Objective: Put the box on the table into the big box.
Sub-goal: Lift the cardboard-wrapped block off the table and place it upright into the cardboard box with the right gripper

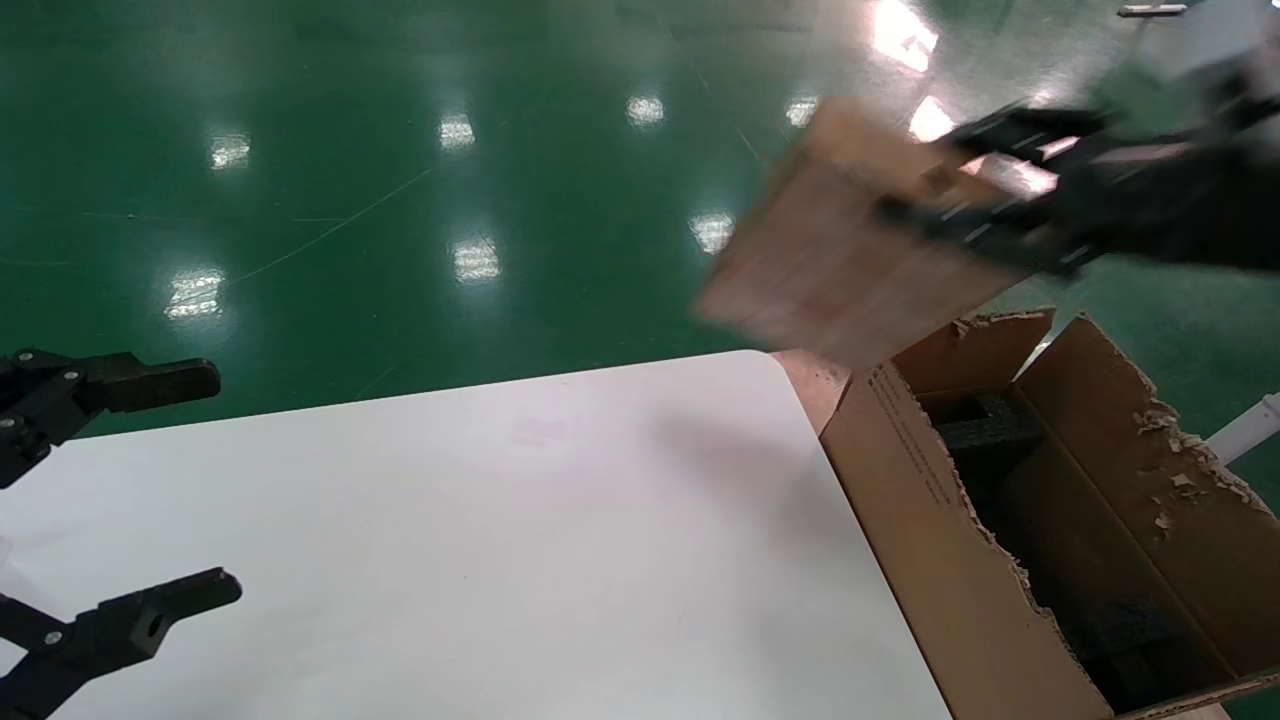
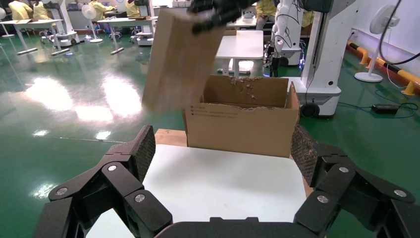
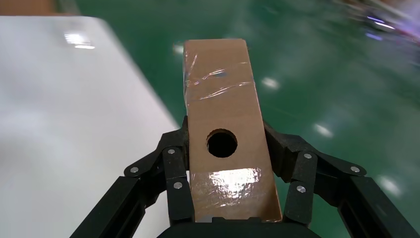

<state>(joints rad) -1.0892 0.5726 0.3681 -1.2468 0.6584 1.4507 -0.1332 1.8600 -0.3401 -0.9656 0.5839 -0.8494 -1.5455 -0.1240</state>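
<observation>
My right gripper (image 1: 950, 180) is shut on the small brown box (image 1: 830, 260) and holds it in the air, tilted, beyond the table's far right corner and beside the big box (image 1: 930, 520). In the right wrist view the box (image 3: 223, 104) sits between the fingers (image 3: 173, 168), its round hole and taped edges showing. The big box stands open off the table's right edge, with torn flaps and black foam (image 1: 985, 430) inside; it also shows in the left wrist view (image 2: 242, 119), with the held box (image 2: 178, 59) above it. My left gripper (image 1: 180, 485) is open and empty over the table's left side.
The white table (image 1: 520, 540) fills the foreground. A reddish-brown wooden surface (image 1: 820, 385) shows between the table's far right corner and the big box. Green floor lies beyond. Other tables, a white robot base (image 2: 322, 59) and people stand far off in the left wrist view.
</observation>
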